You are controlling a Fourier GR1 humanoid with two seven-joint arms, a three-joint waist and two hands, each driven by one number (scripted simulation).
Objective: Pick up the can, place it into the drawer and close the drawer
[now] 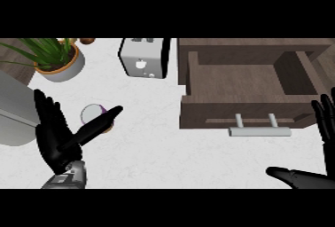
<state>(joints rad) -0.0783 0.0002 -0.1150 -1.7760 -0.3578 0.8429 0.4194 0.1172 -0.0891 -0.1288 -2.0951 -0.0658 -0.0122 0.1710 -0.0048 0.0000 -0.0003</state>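
Can [93, 113]: 1, middle left of the frame, partly hidden behind the thumb.
Left hand [56, 142]: lower left, fingers straight and together, thumb across the can; cannot tell if touching.
Right hand [325, 128]: right edge, partly cut off, fingers straight.
Drawer [242, 84]: 1, upper right, open.
Top: 1 toaster [142, 60], 1 plant [56, 55].

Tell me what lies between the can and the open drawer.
Past the thumb of the left hand, by the can, only bare counter reaches the drawer, in the head view. The toaster stands farther back.
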